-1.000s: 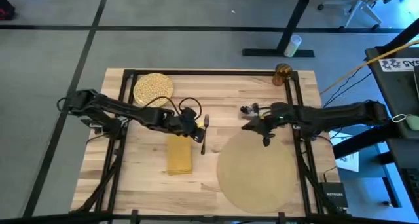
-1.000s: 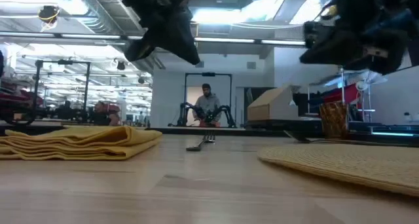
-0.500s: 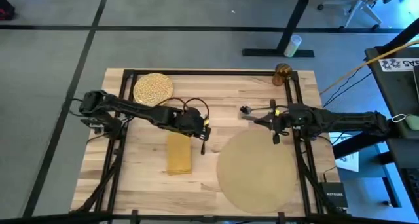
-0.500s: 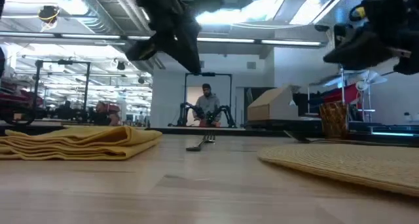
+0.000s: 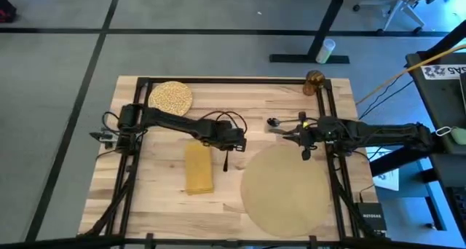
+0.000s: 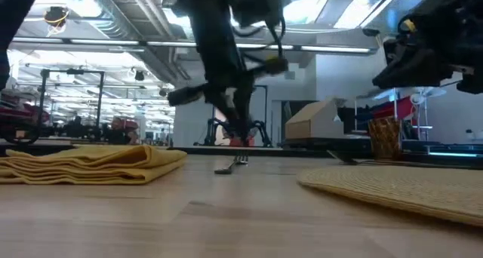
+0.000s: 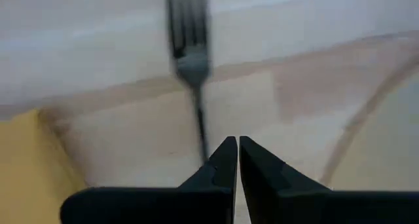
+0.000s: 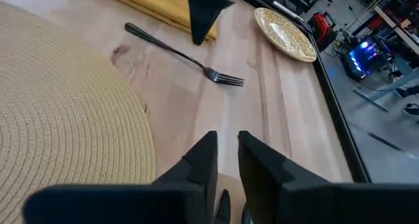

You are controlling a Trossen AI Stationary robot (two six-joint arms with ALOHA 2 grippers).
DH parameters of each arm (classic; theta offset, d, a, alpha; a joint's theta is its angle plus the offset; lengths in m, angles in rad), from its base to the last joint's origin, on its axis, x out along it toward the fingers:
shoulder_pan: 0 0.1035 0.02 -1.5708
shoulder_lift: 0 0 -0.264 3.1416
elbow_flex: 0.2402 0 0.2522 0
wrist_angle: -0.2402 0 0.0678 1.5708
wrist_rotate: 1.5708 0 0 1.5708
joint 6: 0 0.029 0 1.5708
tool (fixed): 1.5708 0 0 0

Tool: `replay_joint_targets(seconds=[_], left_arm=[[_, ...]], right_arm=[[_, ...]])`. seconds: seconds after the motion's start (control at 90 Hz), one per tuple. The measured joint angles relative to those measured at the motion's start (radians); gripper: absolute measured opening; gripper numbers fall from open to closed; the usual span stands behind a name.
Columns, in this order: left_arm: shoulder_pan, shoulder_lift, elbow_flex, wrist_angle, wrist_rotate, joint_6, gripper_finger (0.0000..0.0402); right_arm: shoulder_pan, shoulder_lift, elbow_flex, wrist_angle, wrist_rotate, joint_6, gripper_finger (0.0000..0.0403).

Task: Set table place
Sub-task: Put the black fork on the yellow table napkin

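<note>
Left gripper [image 5: 234, 141] is held low over the table [image 5: 277, 103] with its fingers [image 7: 226, 160] nearly pressed together, nothing clasped between them. Just beyond the fingertips the dark fork [image 7: 188, 60] is seen lying flat, between the yellow napkin [image 5: 198, 168] and the round placemat [image 5: 285, 189]. Right gripper [image 5: 301, 135] is held at the placemat's far edge, fingers narrowly parted and empty.

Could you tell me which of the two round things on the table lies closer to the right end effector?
The placemat: its edge lies right beside the right end effector, while the plate sits at the far corner on the left arm's side.
</note>
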Motion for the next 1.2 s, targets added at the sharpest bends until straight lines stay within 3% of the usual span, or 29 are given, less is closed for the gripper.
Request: replay_joint_targets(seconds=[0.378,1.011,1.2], left_arm=[[-0.017,0.062,0.066,-0.107,0.016,-0.134,0.0000],[0.026,0.082,0.060,-0.025,0.050,-0.099,0.0001],[0.040,0.077,0.063,0.011,0.087,-0.049,0.0029]], right_arm=[[0.000,0.004,0.000,0.023,0.000,-0.049,0.0063],[0.000,0.005,0.000,0.051,-0.036,-0.083,0.0062],[0.000,0.004,0.000,0.049,-0.037,-0.083,0.0062]])
